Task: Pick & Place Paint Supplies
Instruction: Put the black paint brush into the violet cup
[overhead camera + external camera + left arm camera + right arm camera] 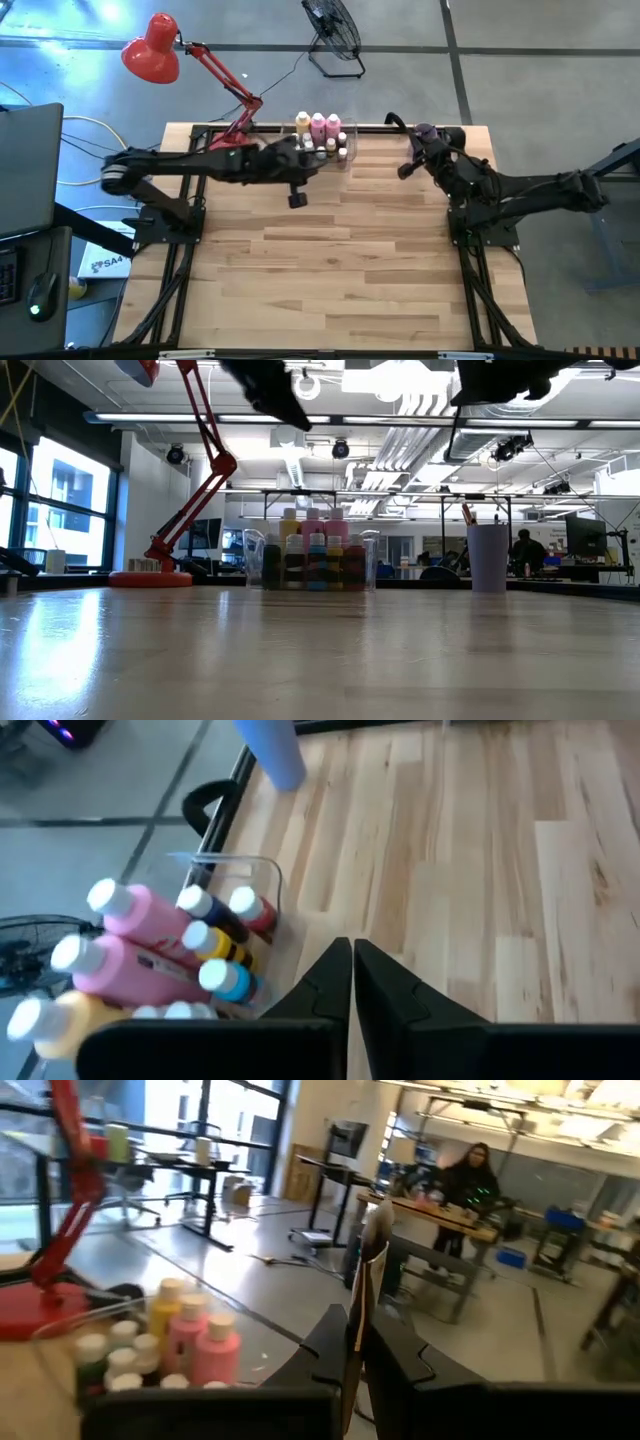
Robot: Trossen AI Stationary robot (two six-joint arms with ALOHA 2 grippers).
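Note:
The clear bin (322, 138) stands at the table's far edge with tall pink and yellow paint bottles (120, 955) and small white-capped bottles (225, 935) upright in it. To its right stands the lilac cup (487, 557) with a brush (466, 514) sticking out of it. My left gripper (352, 960) hangs shut just on the near side of the bin, touching nothing. My right gripper (360, 1330) is raised near the cup, shut on a thin paintbrush (368, 1275). My right gripper pinches the paintbrush's thin wooden handle (361, 1318) between its two fingers. The fingers point about level, across the upright brush. Its bristle end (376, 1230) sticks up above the fingertips, and the brush is lifted clear of the table and the cup.
A red desk lamp (152, 48) stands at the far left corner, its arm reaching over the floor. A wide stretch of bare wooden table (330, 270) lies toward the near edge. A person (470, 1175) shows in the room beyond the table.

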